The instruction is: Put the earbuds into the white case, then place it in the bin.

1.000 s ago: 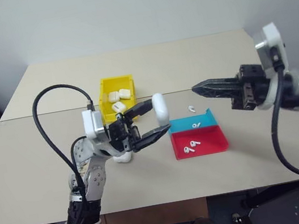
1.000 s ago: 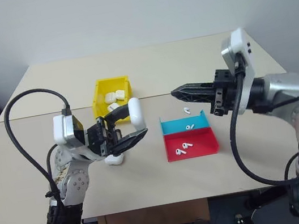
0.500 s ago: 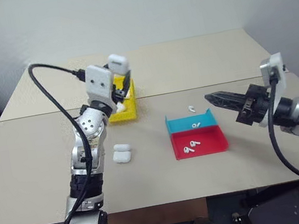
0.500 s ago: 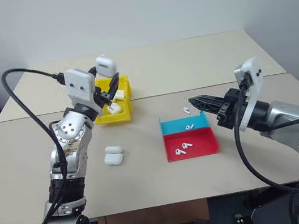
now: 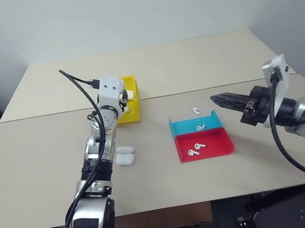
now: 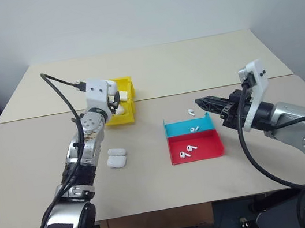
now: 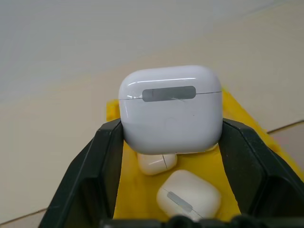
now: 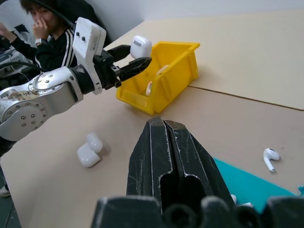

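Note:
My left gripper [image 7: 171, 127] is shut on the white case [image 7: 170, 109], with a black finger on each side of it. It holds the closed case level just above the yellow bin [image 5: 130, 115] at the table's middle left. Other white cases [image 7: 189, 195] lie inside the bin. One of the earbuds [image 5: 196, 110] lies loose on the table behind the blue tray [image 5: 183, 127]. More earbuds [image 5: 195, 149] sit in the red tray [image 5: 215, 145]. My right gripper [image 5: 213, 99] is shut and empty, hanging right of the trays and pointing left.
One open white case lies on the table in front of the bin, beside my left forearm. A person [image 8: 43, 29] sits beyond the table's left side. The table's right edge runs under my right arm.
My left arm swung the case up from the table's front and over to the bin, then lowered it toward the bin's opening. My right gripper sank and drew back to the right.

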